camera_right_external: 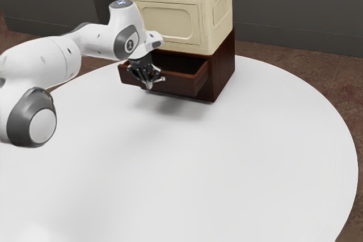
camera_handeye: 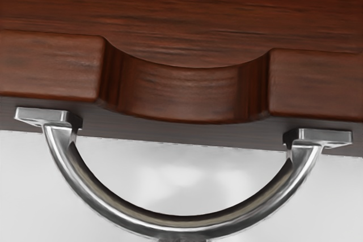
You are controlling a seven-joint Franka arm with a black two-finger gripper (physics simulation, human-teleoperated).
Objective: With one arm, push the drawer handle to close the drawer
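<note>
My gripper (camera_right_external: 145, 76) is at the drawer's front in the exterior view, pointing down beside the silver handle (camera_right_external: 160, 79) and partly covering it. The dark red-brown drawer (camera_right_external: 181, 85) stands pulled out of its cabinet (camera_right_external: 223, 72), its inside visible from above. In the wrist view the curved metal handle (camera_handeye: 84, 184) spans between two mounts on the drawer front (camera_handeye: 51, 66), whose top edge has a scooped notch. A small dark patch touches the lowest part of the handle's arc; what it is, I cannot tell.
A cream box (camera_right_external: 170, 24) with raised side handles sits on top of the cabinet. Both rest on a round white table (camera_right_external: 227, 168), whose curved edge runs around the exterior view's right. The arm reaches in over the table from the exterior view's left.
</note>
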